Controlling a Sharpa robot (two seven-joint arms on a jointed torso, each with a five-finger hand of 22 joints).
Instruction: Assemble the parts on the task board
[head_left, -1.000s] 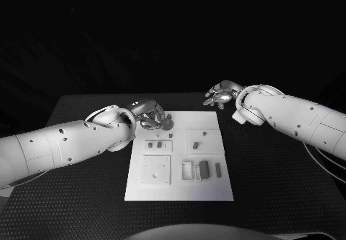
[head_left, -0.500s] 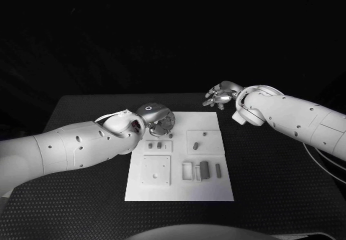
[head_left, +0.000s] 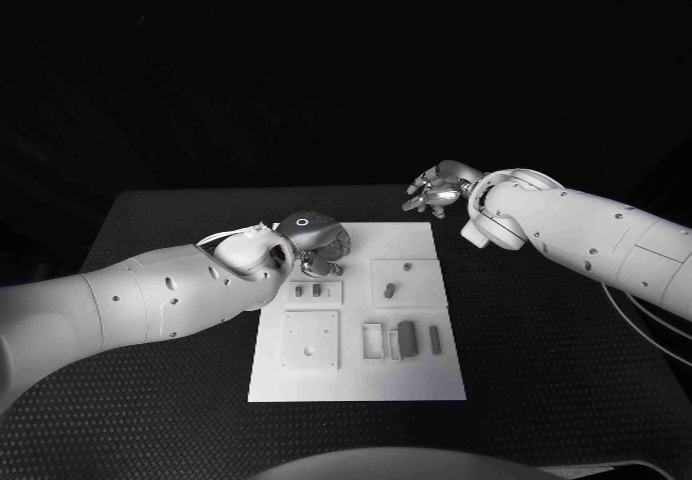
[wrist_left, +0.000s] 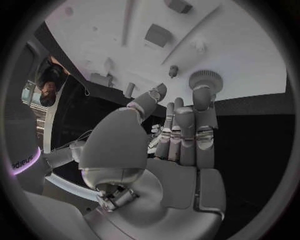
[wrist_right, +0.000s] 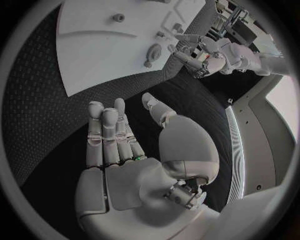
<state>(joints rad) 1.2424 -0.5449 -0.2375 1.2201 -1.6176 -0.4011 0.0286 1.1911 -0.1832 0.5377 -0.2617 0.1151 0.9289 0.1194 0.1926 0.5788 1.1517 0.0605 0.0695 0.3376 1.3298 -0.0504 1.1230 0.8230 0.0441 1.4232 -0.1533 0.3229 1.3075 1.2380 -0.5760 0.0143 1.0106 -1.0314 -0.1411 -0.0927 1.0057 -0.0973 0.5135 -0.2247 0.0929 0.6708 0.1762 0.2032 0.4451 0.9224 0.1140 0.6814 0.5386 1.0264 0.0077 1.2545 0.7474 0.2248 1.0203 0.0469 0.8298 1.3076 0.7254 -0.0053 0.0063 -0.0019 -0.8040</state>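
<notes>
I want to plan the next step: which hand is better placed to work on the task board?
Left. The left hand hovers over the task board; the right hand hangs open beyond its far edge.

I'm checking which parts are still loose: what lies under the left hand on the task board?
The left hand hovers over the far left corner of the task board. A round toothed part shows beyond its fingertips. What lies directly beneath the palm is covered.

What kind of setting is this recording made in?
Probably a robotics lab or test bench rather than a working factory floor. A white task board holding small grey parts lies alone on a black table, with the left hand over the board's far end and the right hand open above the table.
</notes>
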